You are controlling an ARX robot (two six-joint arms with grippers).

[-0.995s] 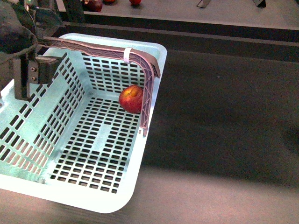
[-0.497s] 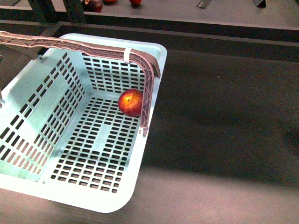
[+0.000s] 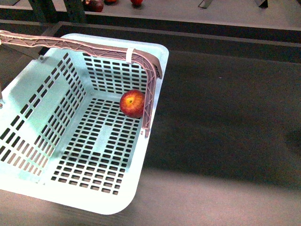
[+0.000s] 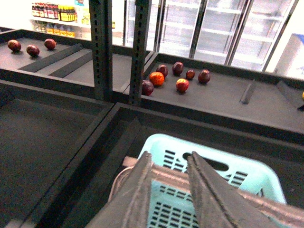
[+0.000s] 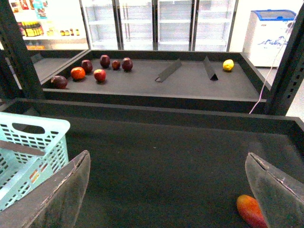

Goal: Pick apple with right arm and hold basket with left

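Left hand (image 4: 168, 190): fingers close together, straddling the ribbed brown handle (image 3: 94, 47) of the basket (image 3: 28, 99); whether actually clamped, cannot tell.

Right hand (image 5: 166, 190): fingers wide apart, holding nothing, hanging over dark table (image 5: 156, 156).

Basket: pale green slotted plastic, on the table in the front view. Judged light, slightly flexible; best steadied at handle or rim.

Apple (image 3: 132, 103): red with yellow patch, on basket floor in far corner, touching the wall beside the handle's upright. Judged firm, smooth, a little slippery, prone to bruising; grip across widest part, from above, clear of handle.

Other fruit (image 5: 90, 71): on far shelf, well apart; one red-orange one on dark table, by right hand's right finger.
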